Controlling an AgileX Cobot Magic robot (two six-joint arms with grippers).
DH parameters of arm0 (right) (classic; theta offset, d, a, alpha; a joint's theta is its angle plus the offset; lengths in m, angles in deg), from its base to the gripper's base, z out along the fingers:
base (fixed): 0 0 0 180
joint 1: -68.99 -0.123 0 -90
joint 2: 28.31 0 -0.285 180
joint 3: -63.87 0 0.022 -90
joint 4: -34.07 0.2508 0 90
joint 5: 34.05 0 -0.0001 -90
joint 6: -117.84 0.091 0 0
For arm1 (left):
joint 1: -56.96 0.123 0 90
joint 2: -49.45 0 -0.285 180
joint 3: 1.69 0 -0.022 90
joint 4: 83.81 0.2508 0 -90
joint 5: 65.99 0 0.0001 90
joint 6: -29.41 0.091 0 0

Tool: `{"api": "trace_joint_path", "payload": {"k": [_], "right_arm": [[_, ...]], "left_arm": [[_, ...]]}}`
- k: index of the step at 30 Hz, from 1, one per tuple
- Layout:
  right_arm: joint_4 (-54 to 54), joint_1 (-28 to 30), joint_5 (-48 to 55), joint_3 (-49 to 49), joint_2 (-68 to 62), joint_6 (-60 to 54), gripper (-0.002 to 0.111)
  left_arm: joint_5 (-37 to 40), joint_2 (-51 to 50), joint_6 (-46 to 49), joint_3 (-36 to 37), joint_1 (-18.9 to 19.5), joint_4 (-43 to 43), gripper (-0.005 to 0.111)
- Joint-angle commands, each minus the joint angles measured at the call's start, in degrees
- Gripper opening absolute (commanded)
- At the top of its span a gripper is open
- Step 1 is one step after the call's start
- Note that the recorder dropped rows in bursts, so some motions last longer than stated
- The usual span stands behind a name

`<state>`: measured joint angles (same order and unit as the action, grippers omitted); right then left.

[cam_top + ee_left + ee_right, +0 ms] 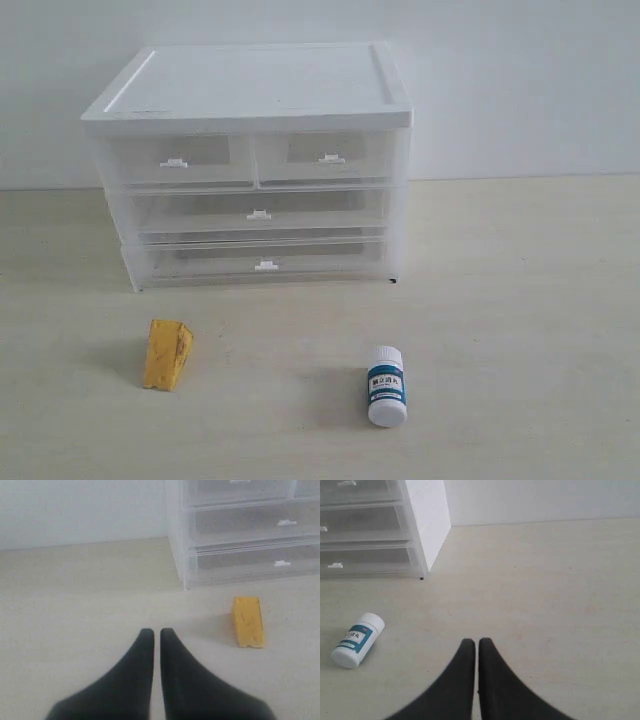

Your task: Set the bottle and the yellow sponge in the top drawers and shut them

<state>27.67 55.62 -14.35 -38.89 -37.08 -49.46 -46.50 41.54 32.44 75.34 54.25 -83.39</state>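
The yellow sponge (167,354) (247,621) stands on the table in front of the cabinet's left side. The bottle (386,386) (358,640), white with a blue-teal label, lies on its side before the cabinet's right side. Both top drawers, the left one (173,159) and the right one (328,154), sit pushed in under the white top. No arm shows in the exterior view. My left gripper (157,631) is shut with nothing in it, over bare table well apart from the sponge. My right gripper (472,641) is shut and holds nothing, well apart from the bottle.
The white-topped cabinet (250,78) stands at the back against a pale wall. Two full-width lower drawers (260,214) (265,263) are pushed in. The light table (520,300) stretches wide to the right and in front.
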Motion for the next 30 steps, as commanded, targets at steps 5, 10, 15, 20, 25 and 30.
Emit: {"api": "trace_joint_path", "payload": {"k": [5,10,15,20,25,30], "right_arm": [[-0.02,0.23,-0.53,-0.02,0.31,0.17,0.000],[-0.02,0.23,-0.53,-0.02,0.31,0.17,0.000],[-0.02,0.23,-0.53,-0.02,0.31,0.17,0.000],[-0.02,0.23,-0.53,-0.02,0.31,0.17,0.000],[-0.02,0.23,-0.53,-0.02,0.31,0.17,0.000],[-0.02,0.23,-0.53,-0.02,0.31,0.17,0.000]], "left_arm": [[0.00,0.12,-6.54,0.18,-0.32,-5.71,0.004],[-1.23,0.12,-15.17,0.18,-0.32,-15.24,0.004],[-1.33,0.12,-20.40,0.18,-0.32,-23.24,0.004],[-1.07,0.12,-20.40,0.18,-0.32,-30.87,0.004],[-1.32,0.12,-20.50,0.18,-0.32,-31.65,0.004],[-2.27,0.12,-21.08,0.18,-0.32,-46.21,0.004]]}}
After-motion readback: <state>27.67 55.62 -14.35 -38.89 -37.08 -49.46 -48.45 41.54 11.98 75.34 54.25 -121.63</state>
